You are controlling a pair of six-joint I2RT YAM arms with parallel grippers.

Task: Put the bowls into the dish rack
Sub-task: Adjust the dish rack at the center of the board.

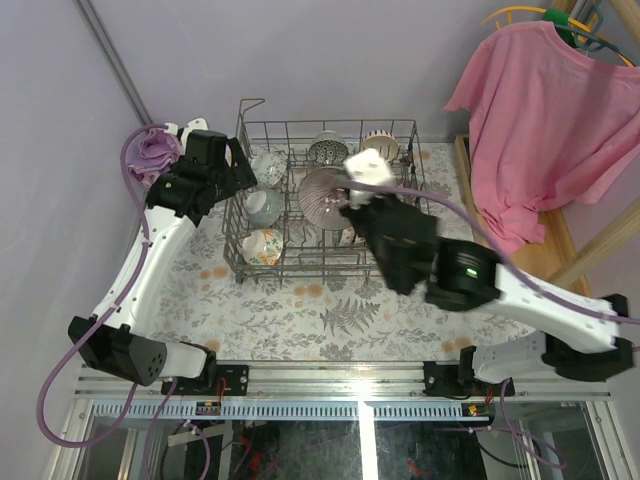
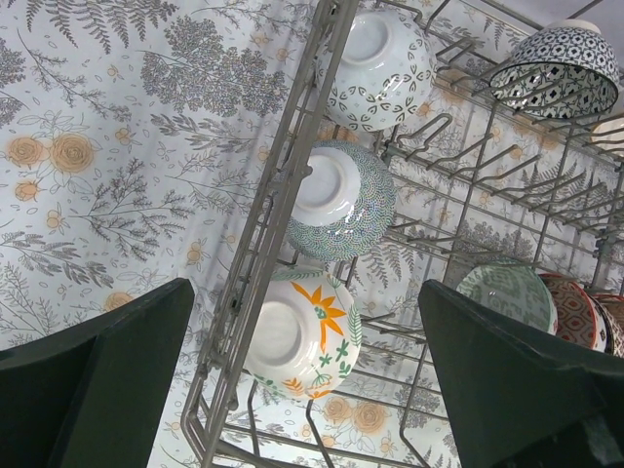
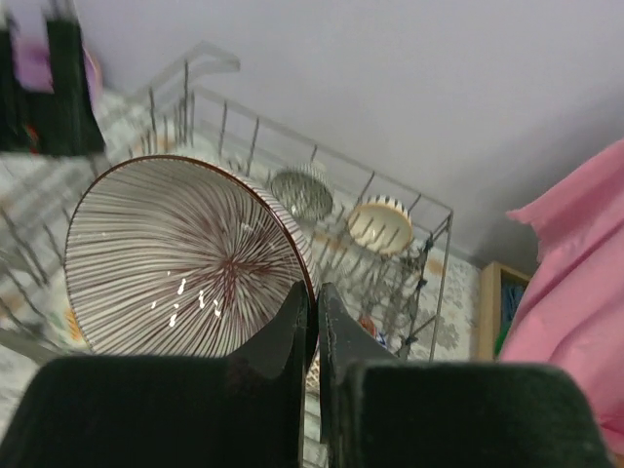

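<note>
Left hand (image 1: pixel 232 165): wide open, empty, poised over the rack's left edge.
Rack (image 1: pixel 330 123): one, on the worktop (image 1: pixel 300 320).
Racked bowls (image 2: pixel 336 200): three in the left row, two at the back, at least two more partly hidden.
Striped bowl (image 3: pixel 180 258): one, on edge above the rack.
Right hand (image 3: pixel 314 292): pinched onto its rim.

Striped bowl (image 3: pixel 185 263): white with maroon radial lines. Floral bowl (image 2: pixel 297 336): orange and green. Tabletop (image 2: pixel 117 146): grey ferns, orange roses.
</note>
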